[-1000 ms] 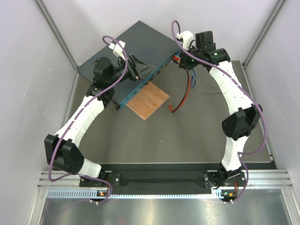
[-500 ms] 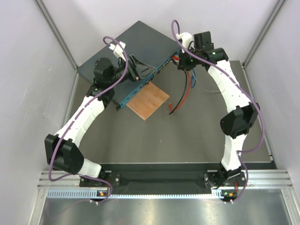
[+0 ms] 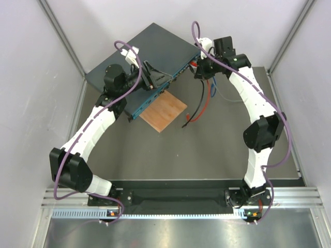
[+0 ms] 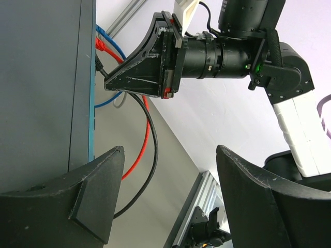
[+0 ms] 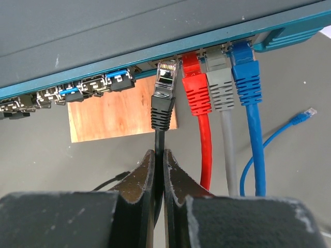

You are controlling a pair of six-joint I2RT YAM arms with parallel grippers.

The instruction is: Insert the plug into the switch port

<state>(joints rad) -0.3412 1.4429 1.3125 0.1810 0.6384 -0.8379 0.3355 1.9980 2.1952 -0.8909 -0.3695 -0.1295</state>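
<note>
Right wrist: right hand (image 5: 159, 156) clamps plug cable (image 5: 159, 140) beside red cable (image 5: 206, 150); left hand (image 4: 169, 160) open.

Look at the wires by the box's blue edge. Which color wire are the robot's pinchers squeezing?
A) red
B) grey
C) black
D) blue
C: the right gripper is shut on the black cable just below its plug, while the red cable, grey cable and blue cable run untouched into the switch.
</note>
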